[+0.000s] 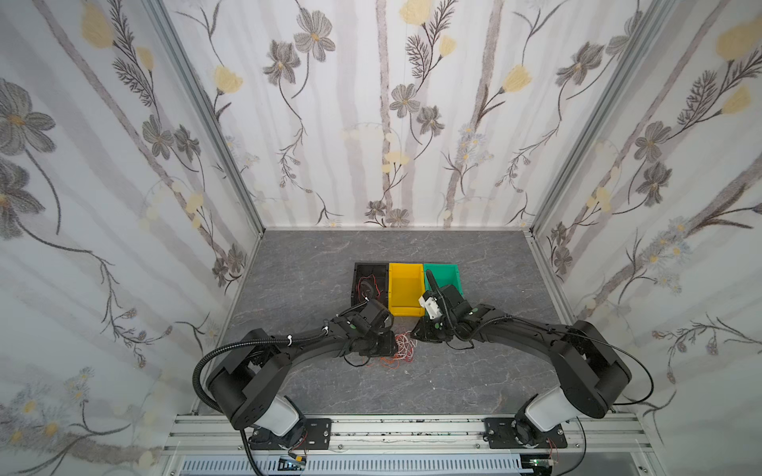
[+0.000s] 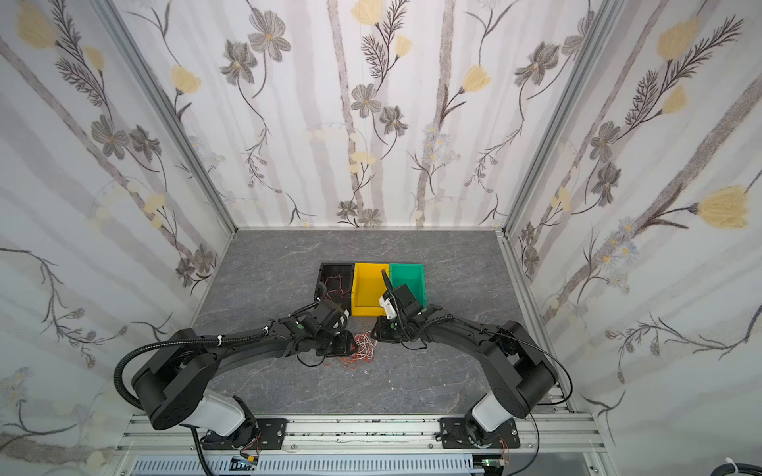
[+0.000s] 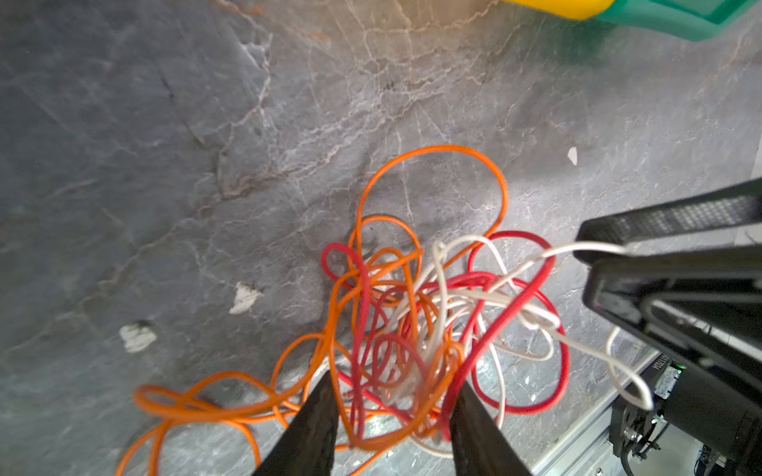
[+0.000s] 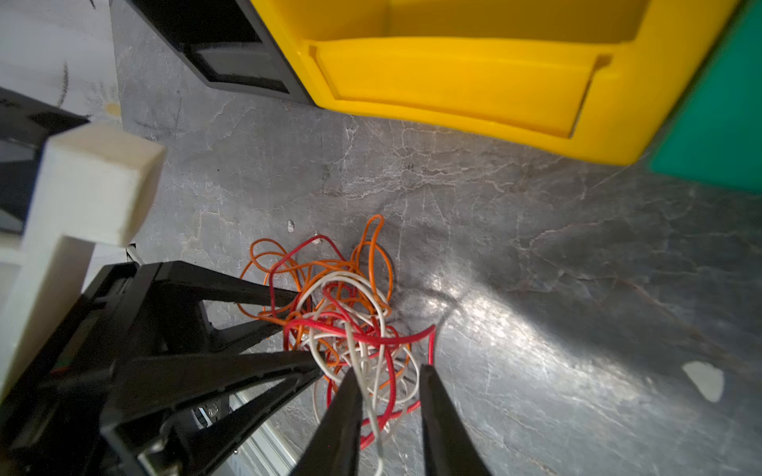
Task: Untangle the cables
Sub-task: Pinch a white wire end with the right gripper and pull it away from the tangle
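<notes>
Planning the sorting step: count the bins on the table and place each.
3. The black bin is leftmost, the yellow bin in the middle, the green bin rightmost, side by side in both top views. None appears hidden.

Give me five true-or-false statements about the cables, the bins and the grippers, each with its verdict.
1. The cables lie tangled on the table between the left gripper and the right gripper. True.
2. The yellow bin holds cables. False: its visible inside is bare; a few red wires lie in the black bin.
3. In both top views the green bin stands right of the yellow one. True.
4. The tangle includes a blue cable. False: only orange, red and white show.
5. A white cable passes between the right gripper's fingers. True.
</notes>
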Motion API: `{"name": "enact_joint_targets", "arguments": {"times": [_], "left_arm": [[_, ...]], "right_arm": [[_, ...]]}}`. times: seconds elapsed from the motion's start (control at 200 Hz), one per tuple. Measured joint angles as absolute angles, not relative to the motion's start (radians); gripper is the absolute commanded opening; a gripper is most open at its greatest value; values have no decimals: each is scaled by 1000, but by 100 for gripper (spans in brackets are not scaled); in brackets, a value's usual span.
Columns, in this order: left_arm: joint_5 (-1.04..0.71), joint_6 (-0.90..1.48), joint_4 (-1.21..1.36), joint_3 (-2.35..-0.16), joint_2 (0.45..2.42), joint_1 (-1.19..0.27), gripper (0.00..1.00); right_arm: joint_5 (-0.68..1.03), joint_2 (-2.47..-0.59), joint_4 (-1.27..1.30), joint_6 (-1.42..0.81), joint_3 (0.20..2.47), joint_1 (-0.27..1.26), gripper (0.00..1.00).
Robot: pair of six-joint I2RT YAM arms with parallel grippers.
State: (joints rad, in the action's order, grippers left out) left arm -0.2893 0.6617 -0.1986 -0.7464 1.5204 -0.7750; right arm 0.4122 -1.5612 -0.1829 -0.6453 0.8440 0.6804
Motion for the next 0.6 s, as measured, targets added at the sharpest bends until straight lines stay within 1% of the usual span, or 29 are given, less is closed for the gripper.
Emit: {"name": "enact_joint_targets", "arguments": {"times": [0.08, 0.175, 0.425, 0.6], "left_arm": [[-286, 662, -197, -746, 1525, -770, 34], [-277, 662, -197, -746, 1525, -766, 26], [-254, 662, -205, -722, 1485, -740, 17], [-236, 662, -213, -692, 1438, -727, 16]], "right_arm": [[409, -1560, -194, -633, 852, 681, 6], [390, -1548, -222, -614, 863, 681, 1], [298, -1468, -331, -540, 904, 681, 0], [217, -1412, -408, -502, 916, 680, 0]]}}
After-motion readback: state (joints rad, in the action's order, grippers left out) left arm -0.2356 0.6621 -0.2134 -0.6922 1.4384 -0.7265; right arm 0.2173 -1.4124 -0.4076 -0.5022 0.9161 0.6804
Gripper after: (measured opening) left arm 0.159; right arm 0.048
